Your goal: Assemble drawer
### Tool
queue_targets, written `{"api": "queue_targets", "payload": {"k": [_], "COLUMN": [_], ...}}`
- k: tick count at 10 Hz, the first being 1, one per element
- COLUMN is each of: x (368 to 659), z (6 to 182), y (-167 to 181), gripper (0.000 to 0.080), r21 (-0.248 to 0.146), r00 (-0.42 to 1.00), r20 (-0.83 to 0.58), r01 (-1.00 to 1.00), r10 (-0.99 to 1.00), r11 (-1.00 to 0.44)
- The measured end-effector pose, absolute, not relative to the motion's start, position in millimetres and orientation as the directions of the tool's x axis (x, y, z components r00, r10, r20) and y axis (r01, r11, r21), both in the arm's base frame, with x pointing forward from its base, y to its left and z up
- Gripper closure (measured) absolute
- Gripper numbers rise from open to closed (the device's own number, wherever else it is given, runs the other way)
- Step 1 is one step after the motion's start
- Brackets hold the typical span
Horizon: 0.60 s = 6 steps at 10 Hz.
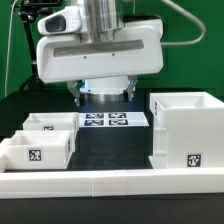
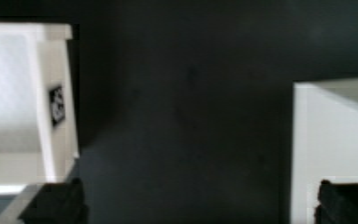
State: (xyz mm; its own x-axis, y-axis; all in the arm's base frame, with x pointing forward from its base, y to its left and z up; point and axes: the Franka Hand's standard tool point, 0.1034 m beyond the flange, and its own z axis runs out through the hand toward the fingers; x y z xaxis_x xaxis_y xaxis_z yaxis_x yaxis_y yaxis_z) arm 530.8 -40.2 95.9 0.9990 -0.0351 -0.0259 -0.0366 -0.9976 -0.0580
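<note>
Two drawer trays lie loose nearest me, at 8 o'clock in the exterior view: front tray (image 1: 35, 152), with the rear tray (image 1: 52, 125) just beside it. The drawer housing (image 1: 186, 128) stands at 3 o'clock, well apart from both, and I can see no tray in it. On the dark surface (image 1: 115, 160) between them, past centre, lies the marker board (image 1: 105, 120). Farthest back, at 12 o'clock, the hand (image 1: 104, 96) hovers over that board. The wrist view shows its fingers spread wide with nothing held. My judgement: no joining is done yet, and both trays are left to fit.
</note>
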Motion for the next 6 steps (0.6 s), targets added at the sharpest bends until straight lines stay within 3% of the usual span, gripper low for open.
{"api": "queue_targets", "payload": {"k": [5,6], "x": [530.7,532.4], "z": [62.8,65.1], "y": [-76.1,-72.6], "gripper": [0.0150,0.0150], "r21": [-0.017,-0.018], "r00": [0.998,0.999], "r20": [0.023,0.026], "r01": [-0.050,-0.045], "r10": [-0.051,-0.045], "r11": [-0.999,-0.999]}}
